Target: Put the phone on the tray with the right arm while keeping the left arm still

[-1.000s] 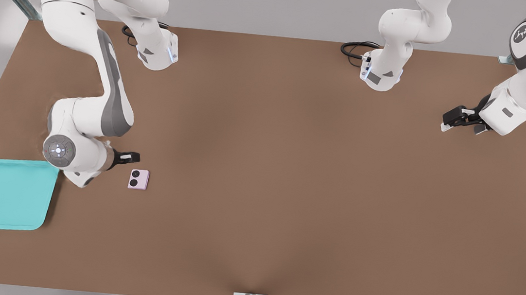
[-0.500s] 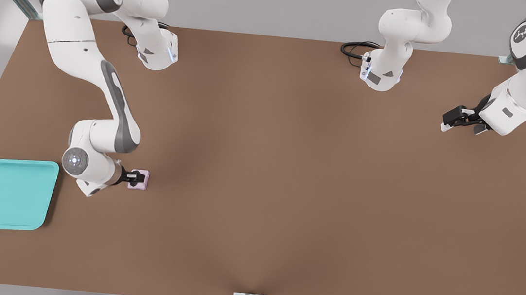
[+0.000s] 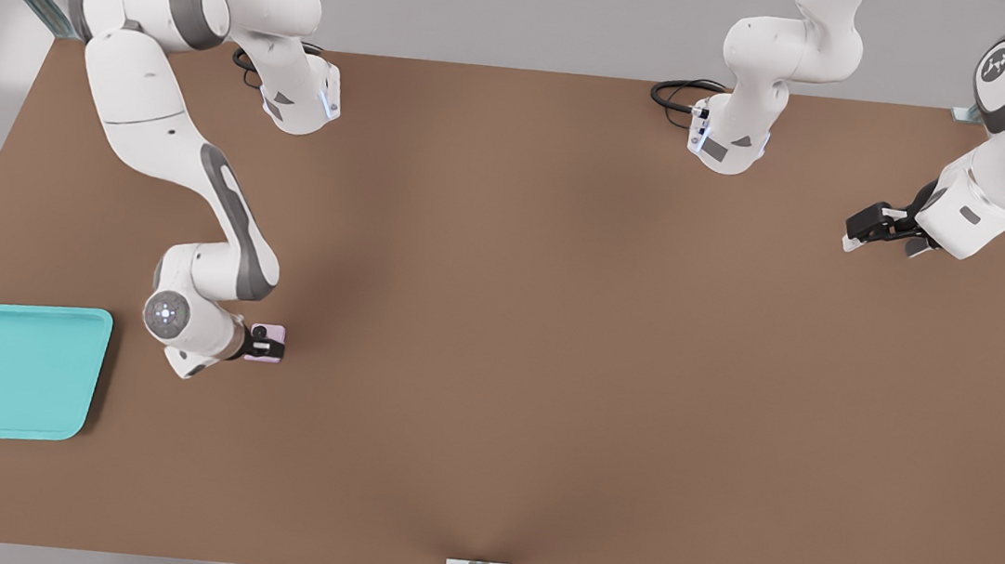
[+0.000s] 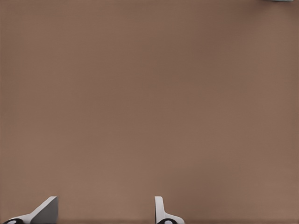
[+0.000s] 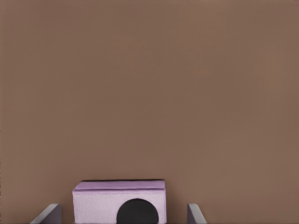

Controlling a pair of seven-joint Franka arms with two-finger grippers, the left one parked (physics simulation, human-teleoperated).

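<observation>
Right wrist view: tool (image 5: 124, 217) spread wide, fingers either side of the phone (image 5: 118, 199) with gaps, gripping nothing. Phone lies on the desk (image 3: 554, 325), well apart from the tray (image 3: 8, 370).

Soft, even light falls from overhead on the brown table (image 3: 554, 325), leaving only faint, blurry shadows (darkest beside the tray's right edge), with no glare.

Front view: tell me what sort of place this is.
Likely a simulated robot test bench: a bare brown table, white arms bolted along its far edge, and only a turquoise tray and small phone as props. The working gripper sits over the phone, fingers open astride it.
</observation>
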